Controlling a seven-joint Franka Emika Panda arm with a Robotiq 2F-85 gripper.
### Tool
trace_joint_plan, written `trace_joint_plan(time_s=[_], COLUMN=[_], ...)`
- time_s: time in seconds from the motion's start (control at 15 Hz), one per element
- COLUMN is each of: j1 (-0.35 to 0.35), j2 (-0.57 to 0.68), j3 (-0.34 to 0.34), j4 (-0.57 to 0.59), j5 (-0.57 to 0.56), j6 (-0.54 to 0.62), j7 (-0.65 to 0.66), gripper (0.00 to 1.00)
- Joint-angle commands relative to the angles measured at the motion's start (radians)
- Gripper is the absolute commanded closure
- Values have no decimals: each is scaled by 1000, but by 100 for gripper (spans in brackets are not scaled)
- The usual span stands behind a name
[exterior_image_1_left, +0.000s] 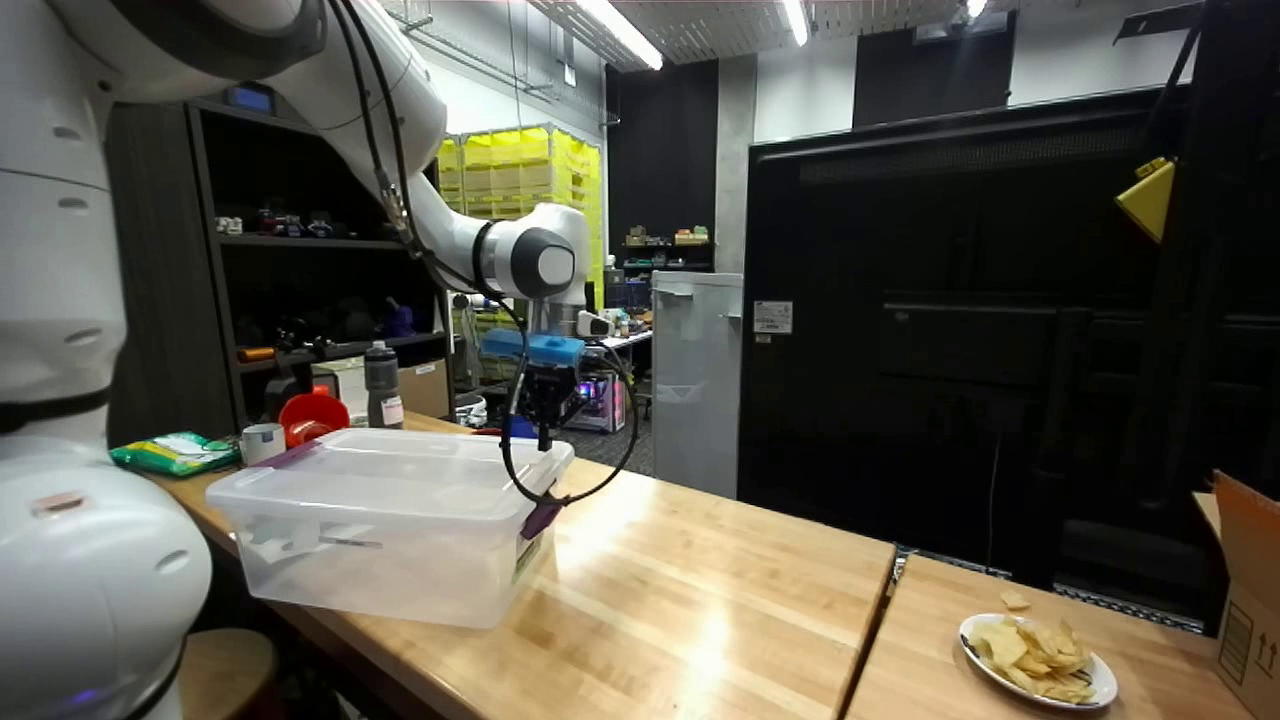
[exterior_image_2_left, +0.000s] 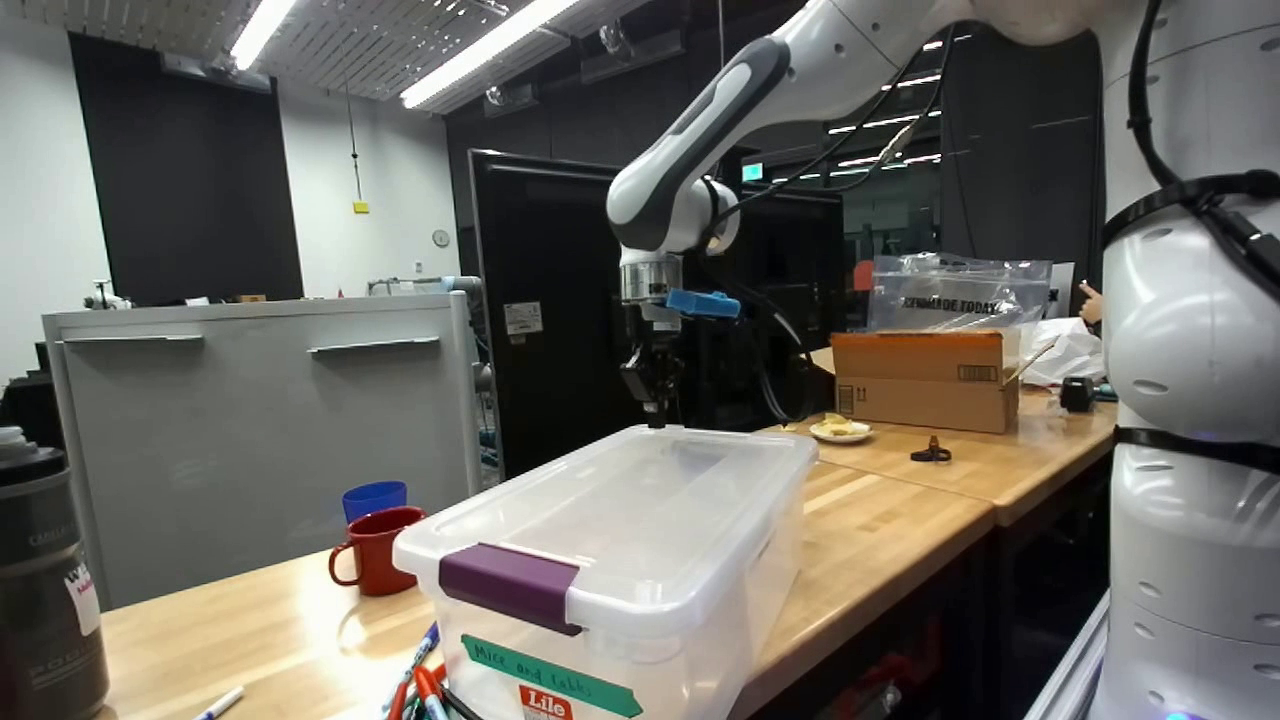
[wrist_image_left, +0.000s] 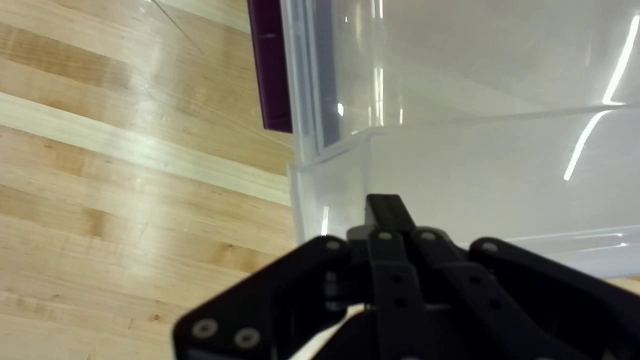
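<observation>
A clear plastic bin (exterior_image_1_left: 370, 565) with a translucent lid (exterior_image_2_left: 650, 490) stands on the wooden table. One purple latch (exterior_image_2_left: 510, 585) lies over the lid's edge at the labelled end, beside a green tape strip. At the opposite end, another purple latch (exterior_image_1_left: 541, 518) juts outward from the rim, also seen as a purple latch (wrist_image_left: 270, 65) in the wrist view. My gripper (wrist_image_left: 390, 200) is shut, its fingertips together with nothing between them. It points down over a corner of the bin at that end. In both exterior views the fingertips are close to the lid; contact cannot be told.
A red mug (exterior_image_2_left: 380, 552), blue cup (exterior_image_2_left: 374, 498), dark bottle (exterior_image_2_left: 45, 590) and several pens (exterior_image_2_left: 425, 690) are around the bin. A green bag (exterior_image_1_left: 178, 453) lies behind it. Farther along are a plate of chips (exterior_image_1_left: 1040, 660), a cardboard box (exterior_image_2_left: 920, 380) and a black object (exterior_image_2_left: 931, 453).
</observation>
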Motion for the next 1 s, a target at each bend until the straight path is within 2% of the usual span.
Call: trace_joint_plan(time_s=[0.0, 0.47, 0.93], j1=[1, -1, -17], j2=[12, 38, 97], j3=[-1, -5, -26], j4=[0, 28, 118], j5=[-19, -34, -89], j6=[3, 2, -15], j7=[24, 59, 138], gripper=[100, 100, 100])
